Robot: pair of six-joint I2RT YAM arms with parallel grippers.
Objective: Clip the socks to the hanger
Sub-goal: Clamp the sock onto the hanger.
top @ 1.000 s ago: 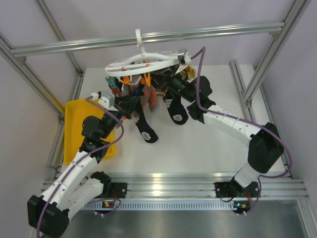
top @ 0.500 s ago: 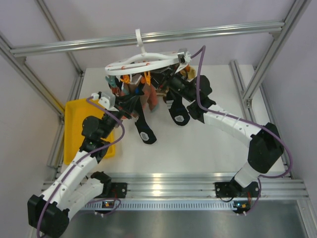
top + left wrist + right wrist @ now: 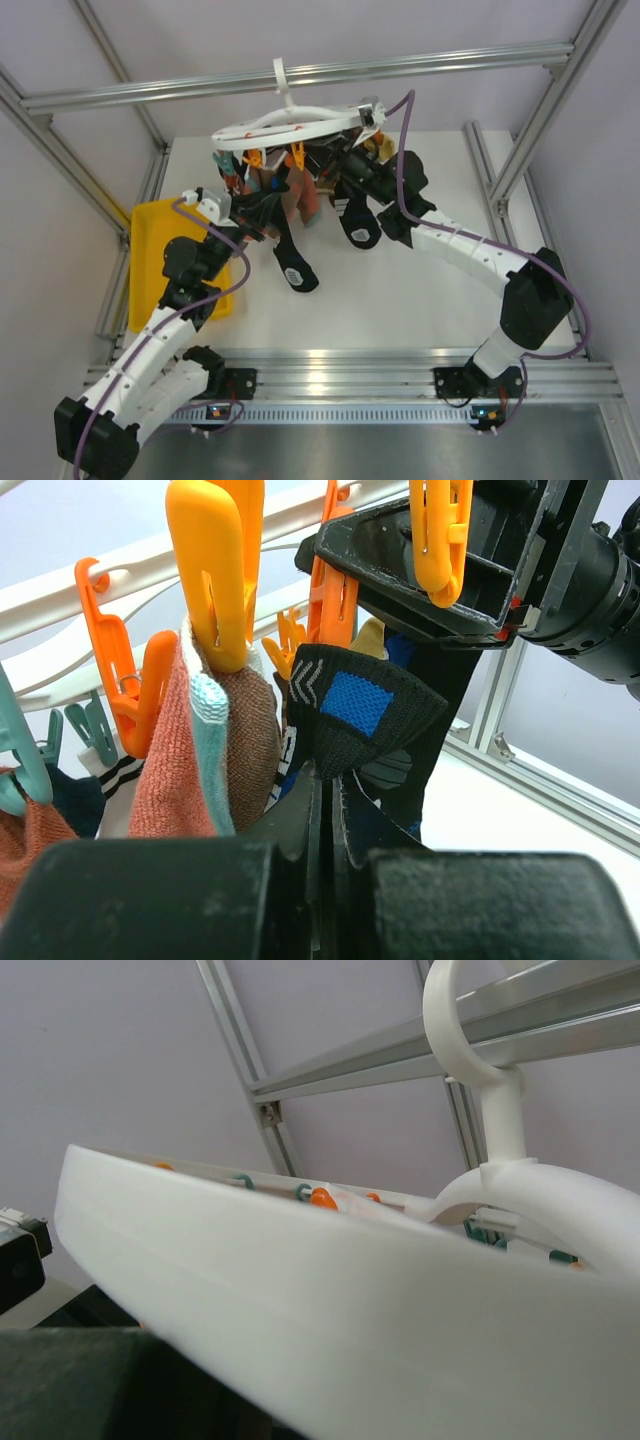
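The white hanger [image 3: 290,125] hangs from the back rail with orange clips [image 3: 215,570] and teal clips. My left gripper [image 3: 262,207] is shut on the cuff of a dark sock with a blue patch [image 3: 355,705] and holds it up beneath the clips; the sock's foot hangs down [image 3: 293,270]. A brown sock with light-blue edging [image 3: 190,770] hangs from an orange clip beside it. My right gripper [image 3: 362,122] grips the hanger's outer ring [image 3: 350,1290], which fills its view and hides its fingers. Another dark sock [image 3: 358,228] hangs below it.
A yellow tray [image 3: 150,265] lies on the table at the left, under my left arm. Aluminium frame rails run along the back [image 3: 300,75] and both sides. The hanger's hook [image 3: 480,1050] loops over the back rail.
My left arm has stayed in place with the dark sock. The hanger and right arm have barely moved.
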